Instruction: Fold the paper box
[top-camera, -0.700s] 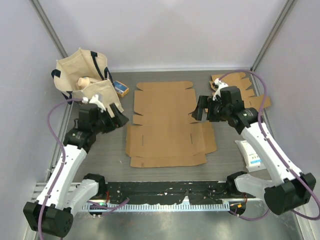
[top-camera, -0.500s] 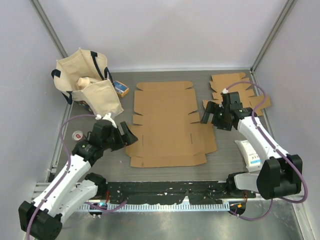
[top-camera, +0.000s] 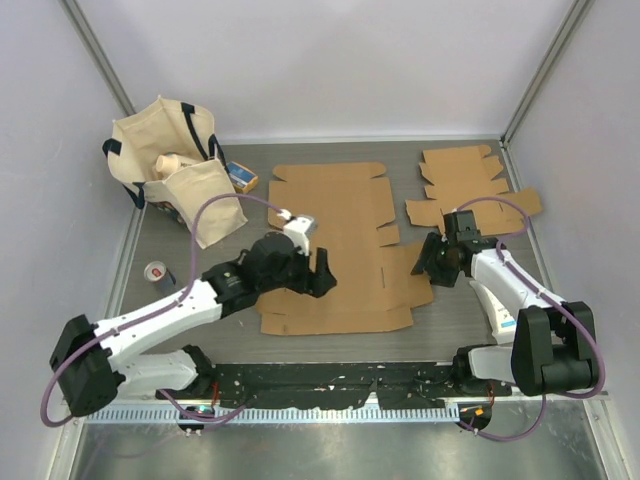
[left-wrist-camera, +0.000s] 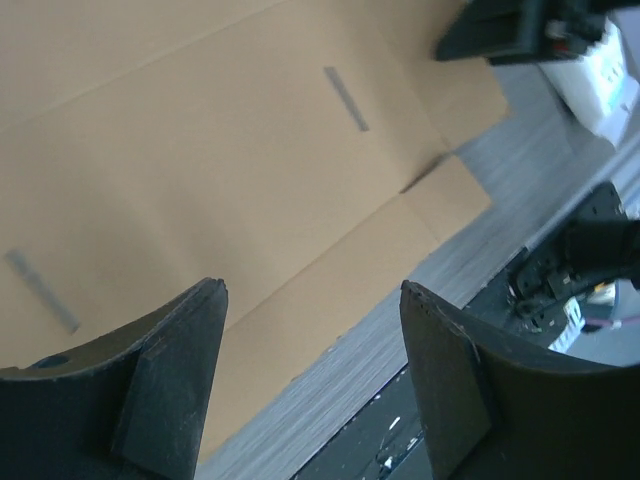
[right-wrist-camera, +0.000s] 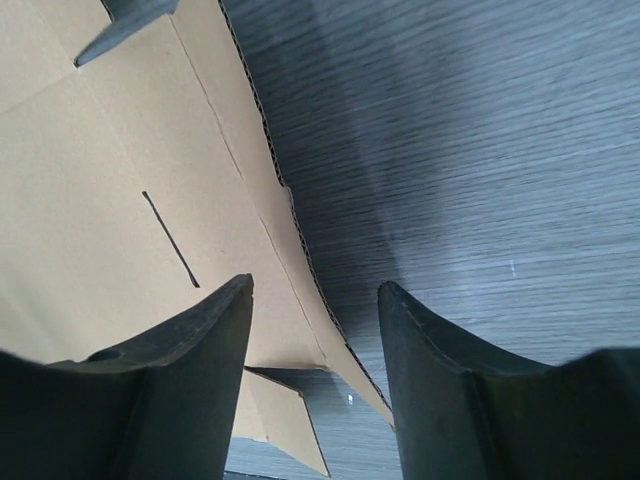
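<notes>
The paper box is a flat brown cardboard blank (top-camera: 335, 225) lying unfolded in the middle of the table. My left gripper (top-camera: 320, 272) hovers over its near-left part. In the left wrist view the left gripper (left-wrist-camera: 312, 288) stands open above the cardboard (left-wrist-camera: 200, 150) with nothing between its fingers. My right gripper (top-camera: 428, 265) is down at the blank's right flap. In the right wrist view the right gripper (right-wrist-camera: 317, 284) is open, and the corrugated edge of the flap (right-wrist-camera: 100, 200) runs into the gap between its fingers, slightly lifted off the table.
A beige tote bag (top-camera: 175, 165) stands at the back left, with a small blue box (top-camera: 241, 177) beside it. A can (top-camera: 158, 273) stands at the left. A second cardboard blank (top-camera: 465, 185) lies at the back right. A white box (top-camera: 500, 310) sits under the right arm.
The left arm has swung right, from beside the blank's left edge to over it. The right arm has dropped toward the near right flap. Both pairs of jaws have narrowed.
</notes>
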